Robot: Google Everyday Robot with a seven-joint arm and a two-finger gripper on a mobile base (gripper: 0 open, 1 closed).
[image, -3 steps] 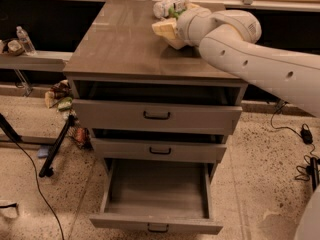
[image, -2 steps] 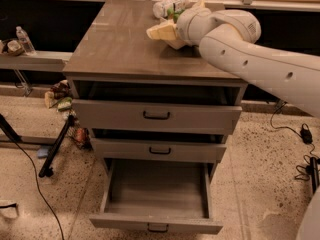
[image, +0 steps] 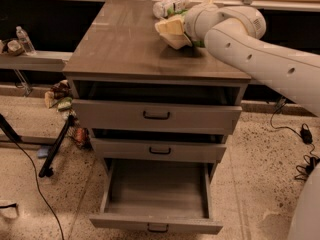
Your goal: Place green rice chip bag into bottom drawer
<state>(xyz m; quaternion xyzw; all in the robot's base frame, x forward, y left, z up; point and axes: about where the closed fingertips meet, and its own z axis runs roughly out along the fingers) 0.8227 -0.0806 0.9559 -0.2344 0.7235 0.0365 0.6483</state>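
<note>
rice chip bag [image: 169, 28] is showing green behind the gripper's pale yellow finger, crinkled, at the back of the cabinet top [image: 125, 49]. its words are too small to read. gripper [image: 184, 34] is touching it; i cannot tell if it is holding. bottom drawer [image: 157, 189] is standing open below.

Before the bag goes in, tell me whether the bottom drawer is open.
Open: the bottom drawer is pulled out, its grey floor showing. The gripper is at the back of the cabinet top.
</note>
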